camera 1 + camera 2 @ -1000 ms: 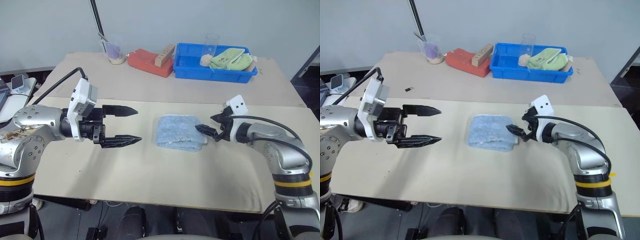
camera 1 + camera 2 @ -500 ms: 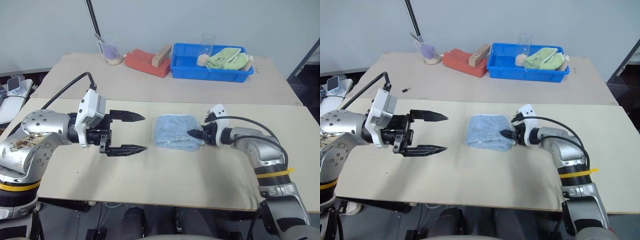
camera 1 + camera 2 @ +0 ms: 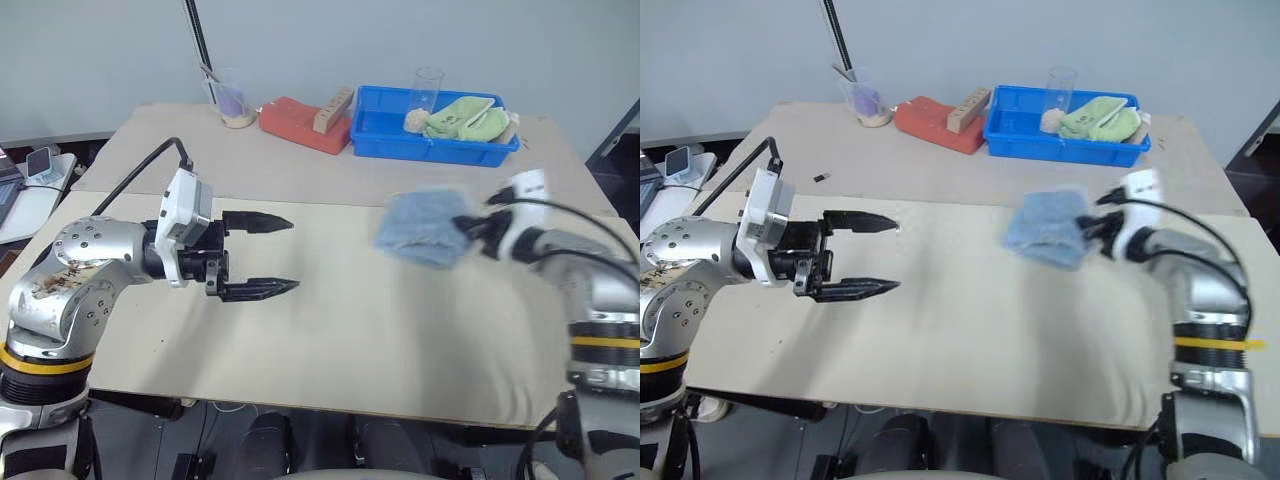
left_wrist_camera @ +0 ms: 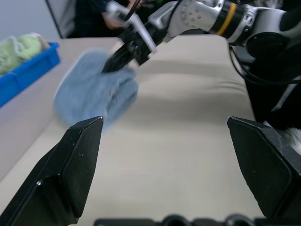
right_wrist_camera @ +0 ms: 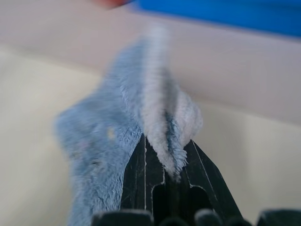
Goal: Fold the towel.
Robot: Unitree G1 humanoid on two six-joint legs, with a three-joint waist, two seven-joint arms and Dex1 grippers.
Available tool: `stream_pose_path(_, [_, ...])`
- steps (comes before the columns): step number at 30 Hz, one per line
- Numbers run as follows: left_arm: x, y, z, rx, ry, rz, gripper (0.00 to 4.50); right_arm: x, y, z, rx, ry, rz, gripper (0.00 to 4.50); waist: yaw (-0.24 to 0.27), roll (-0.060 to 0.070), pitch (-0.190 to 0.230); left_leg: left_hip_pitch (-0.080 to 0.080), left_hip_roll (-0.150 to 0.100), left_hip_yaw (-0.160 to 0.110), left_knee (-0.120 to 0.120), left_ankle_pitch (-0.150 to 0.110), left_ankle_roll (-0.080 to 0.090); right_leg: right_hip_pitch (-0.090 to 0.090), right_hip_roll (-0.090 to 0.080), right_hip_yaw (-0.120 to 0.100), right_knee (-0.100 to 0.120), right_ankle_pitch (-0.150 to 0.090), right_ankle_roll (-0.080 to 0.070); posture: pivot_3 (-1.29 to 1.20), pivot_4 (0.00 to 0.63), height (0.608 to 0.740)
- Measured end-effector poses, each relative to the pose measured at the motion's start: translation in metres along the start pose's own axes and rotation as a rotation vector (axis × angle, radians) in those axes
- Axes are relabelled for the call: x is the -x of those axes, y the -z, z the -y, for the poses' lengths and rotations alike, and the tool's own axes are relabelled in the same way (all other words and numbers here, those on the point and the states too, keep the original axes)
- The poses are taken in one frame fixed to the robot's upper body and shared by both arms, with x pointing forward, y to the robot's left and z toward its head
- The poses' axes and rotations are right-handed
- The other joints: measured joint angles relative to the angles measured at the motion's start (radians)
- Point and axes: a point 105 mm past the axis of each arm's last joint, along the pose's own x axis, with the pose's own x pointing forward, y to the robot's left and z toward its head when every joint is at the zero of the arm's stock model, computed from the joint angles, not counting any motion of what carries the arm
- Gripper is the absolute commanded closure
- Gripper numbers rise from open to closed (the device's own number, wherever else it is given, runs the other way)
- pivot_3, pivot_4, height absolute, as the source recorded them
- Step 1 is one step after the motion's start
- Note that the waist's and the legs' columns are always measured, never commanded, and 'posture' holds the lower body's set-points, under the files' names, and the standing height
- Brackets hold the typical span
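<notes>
Left eye view, read from the robot's left side across to its right: the left gripper (image 3: 282,254) hung over the beige tabletop (image 3: 330,340) with its two black fingers spread wide and nothing between them, pointing across the table toward the other arm. A broad stretch of bare board lay between its fingertips and the cloth. Farther right, the light blue soft terry towel (image 3: 422,226) was bunched into a folded wad, apparently lifted at its pinched end. It was held at its right-hand edge by the right gripper (image 3: 472,228), whose fingers were clamped tight on a ridge of the pile, as the right wrist view showed plainly (image 5: 164,136). The rest of the towel trailed away from that pinch toward the robot's left, so its long axis ran roughly across the table, from one arm toward the other.

At the back of the table sat the blue plastic tray (image 3: 385,135) with the light green cloth (image 3: 465,117) in it, and the red-orange flat pad (image 3: 300,122) beside it, all well apart from the towel.

Judged from this, the free end of the towel faced the open left gripper, but the right arm was far the nearer; the left would have to cross the gap to take that loose end.
</notes>
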Motion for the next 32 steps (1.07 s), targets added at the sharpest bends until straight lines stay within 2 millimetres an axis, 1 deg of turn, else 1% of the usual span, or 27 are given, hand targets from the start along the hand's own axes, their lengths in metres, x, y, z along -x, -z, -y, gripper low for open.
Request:
stream_pose_path(1, [-0.001, 0.000, -0.001, -0.001, -0.002, 0.000, 0.00, 0.000, 0.005, 0.004, -0.009, 0.022, -0.010, 4.47, -0.003, 0.000, 0.000, -0.001, 0.000, 0.001, 0.000, 0.000, 0.000, 0.000, 0.001, 0.002, 0.001, 0.000, 0.000, 0.00, 0.150, 0.649])
stream_pose_path(3, [-0.003, 0.002, -0.004, 0.012, 0.004, -0.010, 0.00, -0.007, 0.021, 0.008, -0.065, 0.058, -0.038, 3.64, -0.014, 0.000, 0.000, -0.001, 0.000, 0.002, 0.000, 0.000, 0.000, 0.001, 0.002, 0.004, 0.003, 0.000, 0.000, 0.00, 0.150, 0.649])
stream_pose_path(4, [-0.005, 0.002, -0.004, 0.011, 0.007, -0.010, 0.00, -0.010, 0.027, 0.008, -0.090, 0.072, -0.045, 3.37, -0.017, 0.000, 0.000, -0.001, 0.000, 0.002, 0.000, 0.000, 0.000, 0.000, 0.003, 0.005, 0.003, 0.000, 0.000, 0.00, 0.150, 0.649])
stream_pose_path(6, [-0.008, 0.003, -0.005, 0.014, 0.019, -0.010, 0.00, -0.018, 0.043, 0.004, -0.148, 0.103, -0.069, 2.61, -0.024, 0.000, 0.000, -0.001, 0.000, 0.003, 0.000, 0.000, 0.000, -0.001, 0.004, 0.007, 0.007, 0.000, 0.000, 0.00, 0.150, 0.649])
stream_pose_path(7, [-0.008, 0.005, -0.006, 0.014, 0.020, -0.014, 0.00, -0.019, 0.047, 0.004, -0.157, 0.113, -0.075, 2.28, -0.025, 0.001, 0.001, -0.001, 0.000, 0.003, 0.000, 0.000, 0.000, -0.002, 0.004, 0.009, 0.009, 0.000, 0.000, 0.00, 0.150, 0.649])
stream_pose_path(8, [-0.008, 0.006, -0.006, 0.015, 0.018, -0.016, 0.00, -0.019, 0.046, 0.006, -0.161, 0.130, -0.071, 1.96, -0.025, 0.003, 0.001, -0.001, 0.000, 0.003, 0.000, 0.000, 0.000, -0.002, 0.003, 0.011, 0.010, -0.001, 0.000, 0.00, 0.150, 0.649])
stream_pose_path(10, [-0.008, 0.007, -0.008, 0.015, 0.011, -0.017, 0.00, -0.013, 0.038, 0.014, -0.166, 0.167, -0.039, 1.23, -0.022, 0.003, 0.001, -0.001, 0.000, 0.003, 0.000, 0.000, 0.000, -0.002, 0.004, 0.011, 0.010, -0.001, 0.000, 0.00, 0.150, 0.649])
stream_pose_path(12, [-0.008, 0.007, -0.009, 0.017, 0.002, -0.017, 0.00, -0.007, 0.024, 0.019, -0.152, 0.196, 0.011, 0.54, -0.022, 0.004, 0.001, -0.001, 0.000, 0.003, 0.000, 0.000, 0.000, -0.002, 0.004, 0.011, 0.009, -0.001, 0.000, 0.00, 0.150, 0.649])
stream_pose_path(13, [-0.007, 0.008, -0.009, 0.018, -0.005, -0.018, 0.00, -0.003, 0.014, 0.020, -0.137, 0.209, 0.044, 0.21, -0.021, 0.004, 0.001, -0.001, 0.000, 0.003, 0.000, 0.000, 0.000, -0.002, 0.004, 0.012, 0.009, -0.001, 0.000, 0.00, 0.150, 0.649])
stream_pose_path(14, [-0.007, 0.009, -0.010, 0.020, -0.014, -0.019, 0.00, 0.001, 0.006, 0.021, -0.122, 0.219, 0.066, 0.02, -0.022, 0.004, 0.001, -0.001, 0.000, 0.003, 0.000, 0.000, 0.000, -0.002, 0.004, 0.012, 0.009, -0.001, 0.000, 0.00, 0.150, 0.649])
stream_pose_path(16, [-0.004, 0.012, -0.012, 0.023, -0.052, -0.027, 0.00, 0.011, -0.009, 0.024, -0.057, 0.235, 0.098, 0.02, -0.021, 0.004, 0.001, -0.001, 0.000, 0.003, 0.000, 0.000, 0.000, -0.002, 0.004, 0.012, 0.009, -0.001, 0.000, 0.00, 0.150, 0.649])
stream_pose_path(17, [-0.001, 0.015, -0.013, 0.023, -0.084, -0.039, 0.00, 0.020, -0.016, 0.026, 0.019, 0.243, 0.103, 0.02, -0.021, 0.004, 0.001, -0.001, 0.000, 0.003, 0.000, 0.000, 0.000, -0.002, 0.004, 0.012, 0.009, -0.001, 0.000, 0.00, 0.150, 0.649])
stream_pose_path(19, [0.011, 0.027, -0.016, 0.017, -0.165, -0.102, 0.00, 0.036, -0.029, 0.026, 0.187, 0.226, 0.104, 0.02, -0.020, 0.004, 0.001, 0.000, 0.000, 0.002, -0.001, 0.000, 0.000, -0.002, 0.003, 0.012, 0.008, -0.002, 0.001, 0.00, 0.150, 0.649])
stream_pose_path(21, [0.029, 0.040, -0.022, 0.001, -0.268, -0.202, 0.00, 0.047, -0.039, 0.013, 0.329, 0.121, 0.106, 0.02, -0.022, 0.002, 0.001, 0.000, 0.001, 0.002, -0.001, 0.000, 0.000, -0.002, 0.004, 0.011, 0.007, -0.002, 0.001, 0.00, 0.150, 0.649])
stream_pose_path(22, [0.037, 0.047, -0.024, -0.011, -0.315, -0.254, 0.00, 0.050, -0.038, 0.003, 0.390, 0.051, 0.091, 0.02, -0.023, 0.002, 0.002, 0.001, 0.002, 0.001, -0.001, 0.000, 0.000, -0.002, 0.004, 0.011, 0.007, -0.002, 0.001, 0.00, 0.150, 0.649])
stream_pose_path(24, [0.058, 0.061, -0.026, -0.022, -0.409, -0.353, 0.00, 0.056, -0.023, -0.014, 0.517, -0.097, 0.014, 0.02, -0.024, 0.000, 0.003, 0.002, 0.002, 0.001, -0.002, 0.000, 0.000, -0.002, 0.003, 0.011, 0.007, -0.003, 0.000, 0.00, 0.150, 0.649])
stream_pose_path(26, [0.078, 0.071, -0.026, -0.019, -0.487, -0.407, 0.00, 0.060, -0.003, -0.024, 0.561, -0.211, -0.066, 0.02, -0.021, -0.001, 0.003, 0.006, 0.002, 0.001, -0.002, 0.000, 0.000, -0.004, 0.003, 0.010, 0.007, -0.005, -0.004, 0.00, 0.150, 0.649])
stream_pose_path(27, [0.085, 0.075, -0.025, -0.015, -0.512, -0.426, 0.00, 0.061, 0.002, -0.028, 0.549, -0.255, -0.077, 0.02, -0.020, -0.002, 0.004, 0.005, 0.002, 0.001, -0.002, 0.000, 0.000, -0.005, 0.002, 0.010, 0.007, -0.006, -0.005, 0.00, 0.150, 0.649])
stream_pose_path(29, [0.096, 0.081, -0.020, 0.002, -0.538, -0.447, 0.00, 0.064, 0.002, -0.040, 0.524, -0.331, -0.071, 0.02, -0.020, -0.002, 0.004, 0.003, 0.002, 0.002, -0.001, 0.000, 0.000, -0.006, 0.001, 0.011, 0.007, -0.005, -0.004, 0.00, 0.150, 0.649])
stream_pose_path(30, [0.100, 0.082, -0.019, 0.006, -0.550, -0.450, 0.00, 0.066, 0.000, -0.045, 0.517, -0.366, -0.060, 0.02, -0.019, -0.002, 0.004, 0.004, 0.002, 0.001, -0.001, 0.000, 0.000, -0.006, 0.001, 0.011, 0.007, -0.005, -0.004, 0.00, 0.150, 0.649])
stream_pose_path(32, [0.108, 0.081, -0.018, 0.011, -0.578, -0.452, 0.00, 0.069, -0.002, -0.051, 0.501, -0.402, -0.053, 0.02, -0.017, -0.003, 0.004, 0.004, 0.002, 0.001, -0.001, 0.000, 0.000, -0.006, 0.001, 0.010, 0.006, -0.006, -0.005, 0.00, 0.150, 0.649])
